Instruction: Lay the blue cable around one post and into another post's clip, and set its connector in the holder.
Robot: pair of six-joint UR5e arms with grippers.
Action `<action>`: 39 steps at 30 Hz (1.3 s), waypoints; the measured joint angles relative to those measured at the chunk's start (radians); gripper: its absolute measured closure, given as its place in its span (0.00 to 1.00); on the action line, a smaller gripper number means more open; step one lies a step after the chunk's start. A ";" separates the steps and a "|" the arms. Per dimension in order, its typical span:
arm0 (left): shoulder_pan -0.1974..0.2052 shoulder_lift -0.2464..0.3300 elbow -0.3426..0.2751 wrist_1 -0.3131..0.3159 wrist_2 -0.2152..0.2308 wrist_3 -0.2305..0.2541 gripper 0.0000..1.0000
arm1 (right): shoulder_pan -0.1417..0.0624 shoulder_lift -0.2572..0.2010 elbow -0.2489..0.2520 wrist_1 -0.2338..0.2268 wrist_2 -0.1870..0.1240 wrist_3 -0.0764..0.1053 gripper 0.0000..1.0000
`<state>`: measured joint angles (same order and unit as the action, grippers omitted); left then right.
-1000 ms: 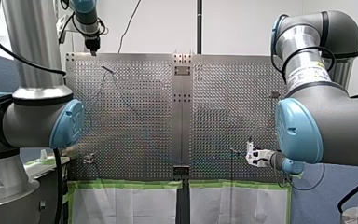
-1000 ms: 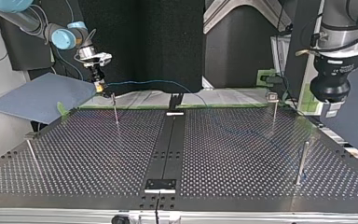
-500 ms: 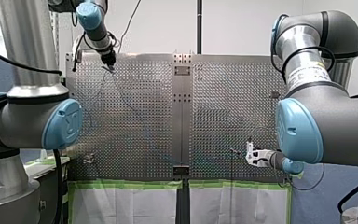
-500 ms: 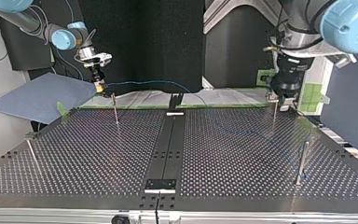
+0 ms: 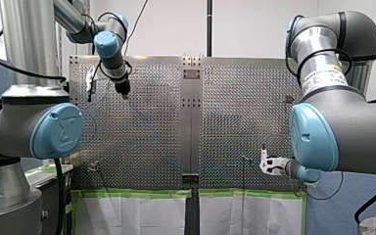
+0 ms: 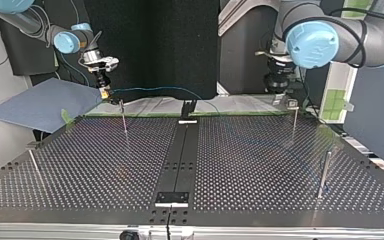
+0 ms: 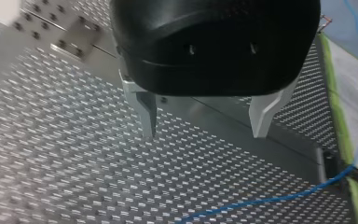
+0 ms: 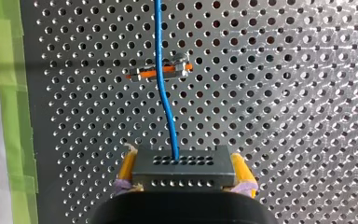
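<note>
Gripping the grey connector (image 8: 182,164) of the blue cable (image 8: 158,37), my right claw (image 8: 185,170); my left claw (image 7: 204,133) wide apart.

This place is a robotics laboratory. My left arm (image 5: 34,129) and my right arm (image 5: 345,122), both grey industrial machines with blue joint caps, stand at a perforated metal desk (image 5: 147,127) that has thin posts (image 6: 323,172) fixed in its holes and green tape (image 5: 137,193) along one edge. Around it are a plain white wall (image 5: 254,29) and black panels (image 6: 180,50).
</note>
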<state>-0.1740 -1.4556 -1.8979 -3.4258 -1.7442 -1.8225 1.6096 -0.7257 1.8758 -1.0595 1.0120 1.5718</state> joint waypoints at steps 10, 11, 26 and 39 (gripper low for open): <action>-0.079 -0.079 -0.079 0.079 -0.079 -0.033 0.00 | 0.000 0.000 0.000 0.004 0.001 -0.007 1.00; -0.086 -0.086 -0.086 0.086 -0.086 -0.035 0.00 | 0.000 0.000 0.000 0.005 0.001 -0.007 1.00; -0.215 -0.215 -0.113 0.215 -0.215 -0.048 0.00 | 0.009 0.000 -0.001 0.005 0.002 -0.008 1.00; -0.338 -0.338 -0.024 0.338 -0.249 -0.119 0.00 | 0.013 0.000 -0.002 0.005 0.002 -0.011 1.00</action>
<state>-0.5119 -1.7935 -1.9220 -3.0879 -1.9929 -1.9420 1.6230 -0.7257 1.8742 -1.0543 1.0141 1.5610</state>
